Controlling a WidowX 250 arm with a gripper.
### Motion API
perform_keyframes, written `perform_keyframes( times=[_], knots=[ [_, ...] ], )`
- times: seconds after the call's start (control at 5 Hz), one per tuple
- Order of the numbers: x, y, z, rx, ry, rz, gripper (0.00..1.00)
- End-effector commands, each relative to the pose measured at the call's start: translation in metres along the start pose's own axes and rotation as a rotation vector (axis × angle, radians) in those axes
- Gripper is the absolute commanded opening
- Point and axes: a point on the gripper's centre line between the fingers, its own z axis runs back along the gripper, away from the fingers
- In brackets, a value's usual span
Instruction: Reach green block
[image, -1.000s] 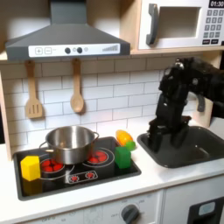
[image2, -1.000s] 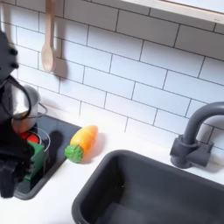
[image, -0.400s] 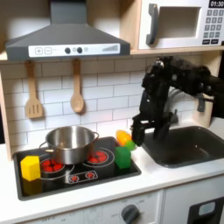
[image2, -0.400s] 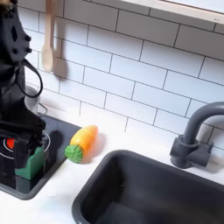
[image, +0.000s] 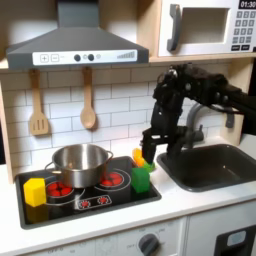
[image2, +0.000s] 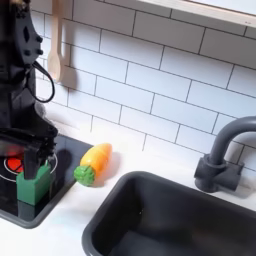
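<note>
Hovering above one green block (image2: 33, 185), one gripper (image2: 36, 153), jaw state unclear, beside one pot (image: 79, 163)

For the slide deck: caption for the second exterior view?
Gripper poised just above the green block on the toy stove.

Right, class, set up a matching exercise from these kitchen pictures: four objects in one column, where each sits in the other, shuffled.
Objects:
1. green block
2. steel pot
3. yellow block
4. wooden spoon

Places:
A. hanging on the tiled wall
B. front corner of the stove at the first exterior view's left
C. on a back burner
D. stove edge nearest the sink, below the hand

Pairs: 1-D, 2-C, 3-B, 4-A
</note>
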Motion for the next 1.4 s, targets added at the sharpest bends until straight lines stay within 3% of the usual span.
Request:
perform_keyframes(
  times=[0.0, 0.6, 1.2],
  knots=[
    [0.017, 0.002, -0.012, 0.007, -0.001, -0.016, 1.0],
    [0.035, -0.002, -0.034, 0.002, 0.007, -0.029, 1.0],
    [0.038, -0.001, -0.052, 0.003, 0.042, -0.018, 1.0]
  ],
)
